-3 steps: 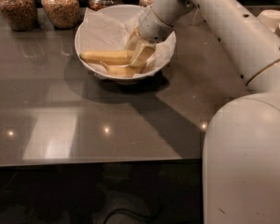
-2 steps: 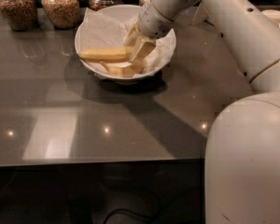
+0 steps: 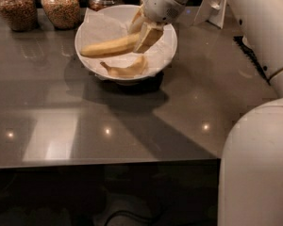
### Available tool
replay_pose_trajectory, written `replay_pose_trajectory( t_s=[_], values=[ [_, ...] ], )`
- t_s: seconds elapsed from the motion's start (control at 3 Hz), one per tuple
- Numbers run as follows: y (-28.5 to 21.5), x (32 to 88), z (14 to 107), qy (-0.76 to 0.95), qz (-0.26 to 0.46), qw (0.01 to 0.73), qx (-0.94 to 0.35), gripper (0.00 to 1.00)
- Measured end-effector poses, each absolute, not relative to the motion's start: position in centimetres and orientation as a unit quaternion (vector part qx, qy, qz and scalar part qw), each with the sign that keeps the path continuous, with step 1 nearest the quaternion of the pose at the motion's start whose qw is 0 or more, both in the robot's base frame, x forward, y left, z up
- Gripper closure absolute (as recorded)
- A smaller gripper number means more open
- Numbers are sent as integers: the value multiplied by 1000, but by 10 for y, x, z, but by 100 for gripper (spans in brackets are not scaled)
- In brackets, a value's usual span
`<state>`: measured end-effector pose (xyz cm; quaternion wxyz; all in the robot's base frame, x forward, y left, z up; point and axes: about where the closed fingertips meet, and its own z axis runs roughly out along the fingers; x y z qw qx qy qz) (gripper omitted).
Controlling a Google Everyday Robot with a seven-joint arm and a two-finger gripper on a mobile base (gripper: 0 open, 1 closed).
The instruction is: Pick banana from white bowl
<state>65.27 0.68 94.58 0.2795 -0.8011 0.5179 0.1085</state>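
The white bowl, lined with crinkled white paper, stands at the back middle of the dark table. The longer, nearly straight banana hangs above the bowl's middle, tilted slightly. My gripper is shut on the banana's right end and holds it lifted over the bowl. A shorter, curved banana lies in the bowl near its front rim, below the held one.
Three glass jars of grains stand in a row behind the bowl at the back left. A white stand is at the back right. My white arm and base fill the right side. The table's front edge runs across.
The gripper has risen with the longer banana, which has come up off the bowl's paper; the shorter banana stays in the bowl.
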Motion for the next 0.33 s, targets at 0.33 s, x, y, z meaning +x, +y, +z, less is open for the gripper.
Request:
replay_pose_trajectory(
  t_s=[0.33],
  values=[
    [-8,637,974,528,117,312,-782,100]
  ],
)
